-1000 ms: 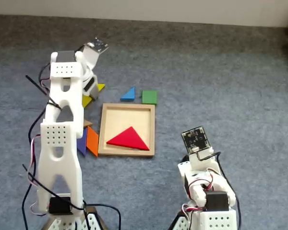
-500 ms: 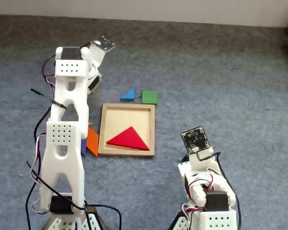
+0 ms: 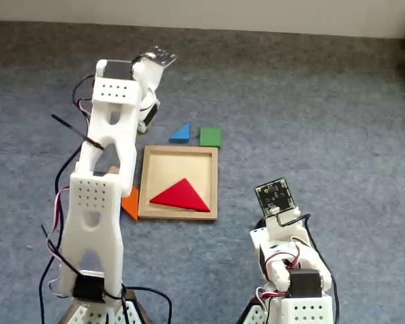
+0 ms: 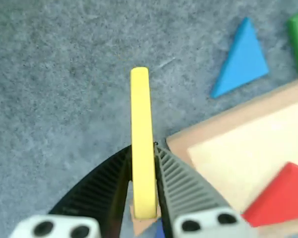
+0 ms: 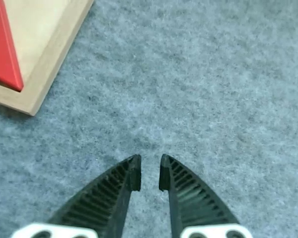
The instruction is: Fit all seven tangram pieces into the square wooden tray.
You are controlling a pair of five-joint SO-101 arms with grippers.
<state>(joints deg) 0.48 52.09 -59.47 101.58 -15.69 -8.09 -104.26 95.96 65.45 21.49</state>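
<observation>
My left gripper (image 4: pixel 143 153) is shut on a yellow piece (image 4: pixel 140 124), held edge-on above the carpet just off the far left corner of the square wooden tray (image 4: pixel 198 135). In the high view the left arm (image 3: pixel 115 115) covers that spot. The tray (image 3: pixel 179 150) holds a red triangle (image 3: pixel 181 196). A blue triangle (image 3: pixel 181 133) and a green square (image 3: pixel 210 137) lie just beyond the tray's far edge. An orange piece (image 3: pixel 129 201) sits by its left side. My right gripper (image 5: pixel 149 173) hovers over bare carpet near the tray's near right corner (image 5: pixel 54 54), fingers almost together, holding nothing.
Grey carpet covers the whole surface. A pale wall edge runs along the far side. The left arm's long white links (image 3: pixel 94 202) hang over the pieces left of the tray. Right of the tray the carpet is open.
The left arm has swung right and away from its base, toward the tray's far left corner. The yellow piece has left the carpet with it. The right arm has stayed still.
</observation>
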